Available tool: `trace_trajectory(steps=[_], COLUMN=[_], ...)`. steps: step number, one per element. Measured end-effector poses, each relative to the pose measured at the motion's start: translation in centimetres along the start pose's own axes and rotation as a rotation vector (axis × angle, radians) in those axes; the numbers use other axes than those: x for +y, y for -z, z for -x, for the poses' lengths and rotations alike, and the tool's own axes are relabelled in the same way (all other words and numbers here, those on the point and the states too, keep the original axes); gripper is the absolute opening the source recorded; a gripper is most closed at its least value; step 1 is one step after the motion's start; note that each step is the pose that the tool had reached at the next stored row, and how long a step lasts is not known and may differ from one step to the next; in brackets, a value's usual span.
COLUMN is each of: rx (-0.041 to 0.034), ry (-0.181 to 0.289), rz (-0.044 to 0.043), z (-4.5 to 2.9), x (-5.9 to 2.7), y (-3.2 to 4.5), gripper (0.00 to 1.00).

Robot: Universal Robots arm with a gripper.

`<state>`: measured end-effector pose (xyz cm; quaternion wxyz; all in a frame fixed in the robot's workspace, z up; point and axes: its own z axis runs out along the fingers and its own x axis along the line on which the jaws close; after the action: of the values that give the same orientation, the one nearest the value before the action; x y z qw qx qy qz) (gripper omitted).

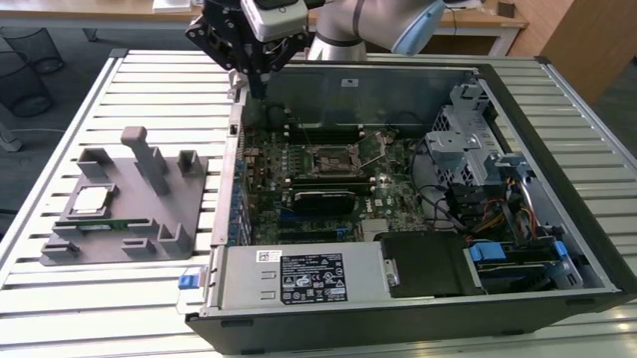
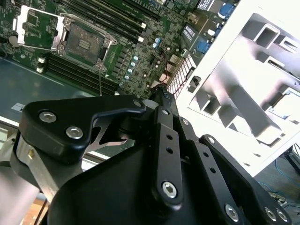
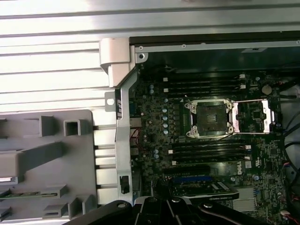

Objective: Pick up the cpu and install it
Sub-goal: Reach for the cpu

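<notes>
Cpu point(image 1: 92, 200) flat, lid up, on grey fixture point(image 1: 149, 225); pincer point(image 1: 256, 92) clenched empty, well apart.

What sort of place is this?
Likely a robotics lab: open black desktop computer case on a slatted white metal table, grey plastic parts holder beside it, pale robot arm above.
</notes>
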<state>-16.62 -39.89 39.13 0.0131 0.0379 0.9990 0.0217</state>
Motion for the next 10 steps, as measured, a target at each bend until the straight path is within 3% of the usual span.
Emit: trace_trajectory(steps=[10], rx=[0.0000], ry=[0.000], rz=[0.0000], z=[-0.42], x=[-0.03], y=[-0.01], gripper=[0.11])
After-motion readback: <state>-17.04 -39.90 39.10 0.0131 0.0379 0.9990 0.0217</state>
